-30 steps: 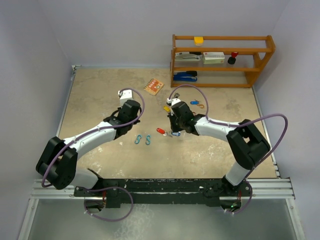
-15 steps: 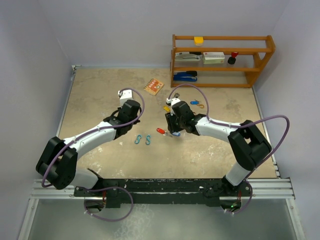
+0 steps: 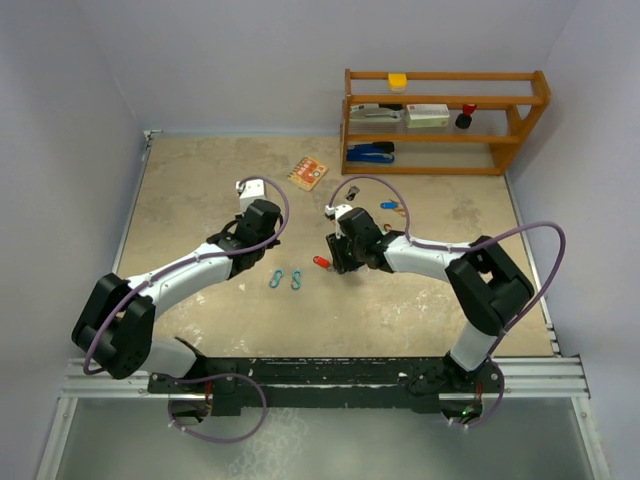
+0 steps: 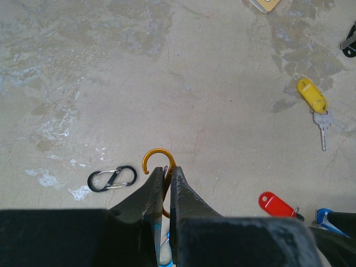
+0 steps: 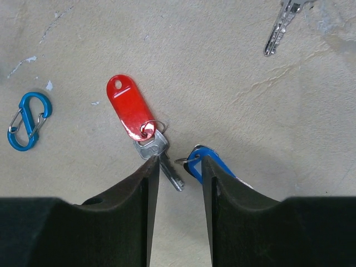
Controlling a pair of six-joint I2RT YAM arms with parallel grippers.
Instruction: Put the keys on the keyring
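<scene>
Right wrist: right tool point(image 5: 179, 167) half open over red-tag key point(image 5: 133, 114). Pinch its metal squarely. Left tool point(image 4: 168, 177) clamps orange keyring point(image 4: 157, 151).

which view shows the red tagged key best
Right wrist: the red-tagged key lies whole and close, just ahead of the open right gripper. Left wrist shows only its red tag; top external shows only a small red speck.

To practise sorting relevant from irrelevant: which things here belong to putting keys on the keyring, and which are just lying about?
Job: red-tagged key, blue-tagged key, yellow-tagged key, orange hook in left hand.
Lying about: black clip, blue clip, shelf, stapler.
</scene>
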